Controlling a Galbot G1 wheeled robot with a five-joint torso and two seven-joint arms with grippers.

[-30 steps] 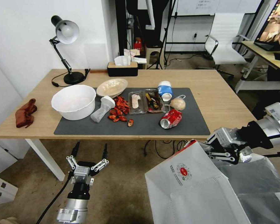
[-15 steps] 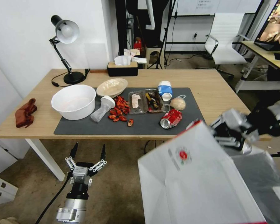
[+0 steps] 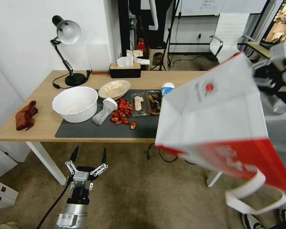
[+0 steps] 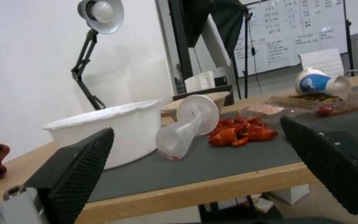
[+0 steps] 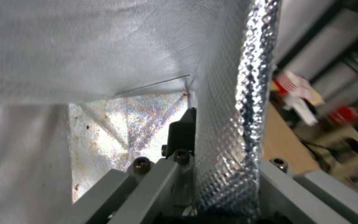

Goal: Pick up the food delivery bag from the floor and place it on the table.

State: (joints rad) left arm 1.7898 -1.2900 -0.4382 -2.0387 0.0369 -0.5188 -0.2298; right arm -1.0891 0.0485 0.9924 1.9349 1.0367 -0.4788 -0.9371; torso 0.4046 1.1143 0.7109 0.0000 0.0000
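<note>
left tool (image 3: 88, 156): black ribbed fingers (image 4: 81, 168) | silver wrist (black cable)

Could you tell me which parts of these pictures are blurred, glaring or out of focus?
Head view: the food delivery bag and the right tool are motion-smeared, while the table stays sharp. Right wrist view: the bag's foil lining glares and the room behind is soft. Left wrist view: the left tool's fingers loom dark and slightly soft.

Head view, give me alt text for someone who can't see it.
The right end effector holds the red and white food delivery bag tilted in the air above the table, which carries a white bowl and food scraps. The left end effector hangs open below the table edge.
</note>
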